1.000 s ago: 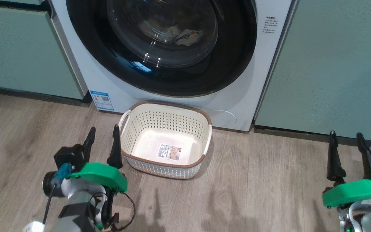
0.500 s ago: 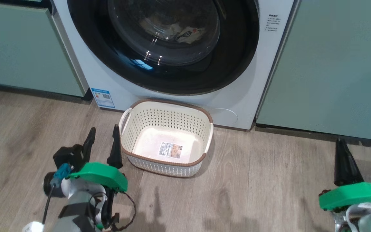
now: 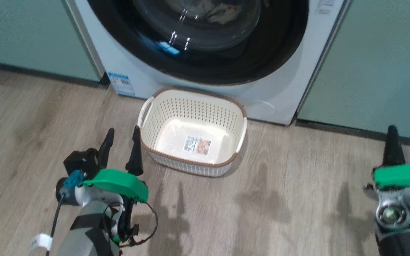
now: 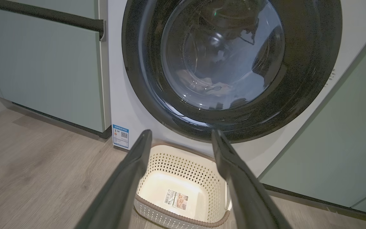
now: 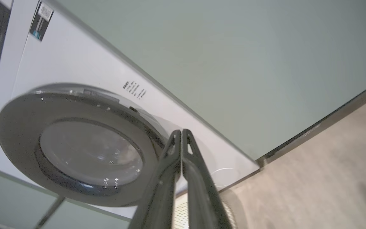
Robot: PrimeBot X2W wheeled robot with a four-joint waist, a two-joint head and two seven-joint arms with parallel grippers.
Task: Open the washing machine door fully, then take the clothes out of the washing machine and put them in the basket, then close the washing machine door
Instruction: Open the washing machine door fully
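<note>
The white washing machine [image 3: 144, 76] stands ahead with its door [image 3: 262, 60] closed, black rim and glass bowl facing me. Through the glass, cream clothes [image 4: 210, 86] lie low in the drum. The cream basket [image 3: 194, 112] sits empty on the floor just before the machine, a sticker on its floor. My left gripper [image 3: 121, 137] is open, hovering left of the basket, and in the left wrist view its fingers [image 4: 180, 135] frame the basket [image 4: 183, 168] and door [image 4: 297, 95]. My right gripper [image 3: 391, 132] is shut on nothing at the far right, pointing toward the door [image 5: 17, 133].
Pale green cabinet panels [image 3: 379, 64] flank the machine on both sides, with a dark kickboard strip [image 3: 351, 131] below the right one. A small blue label [image 3: 120, 79] marks the machine's lower left corner. Wood-look floor [image 3: 279, 199] spreads between the arms.
The right gripper's fingers have closed together and the wrist has rolled. The head camera has shifted, so the machine and basket sit higher and further right. The left gripper stays open.
</note>
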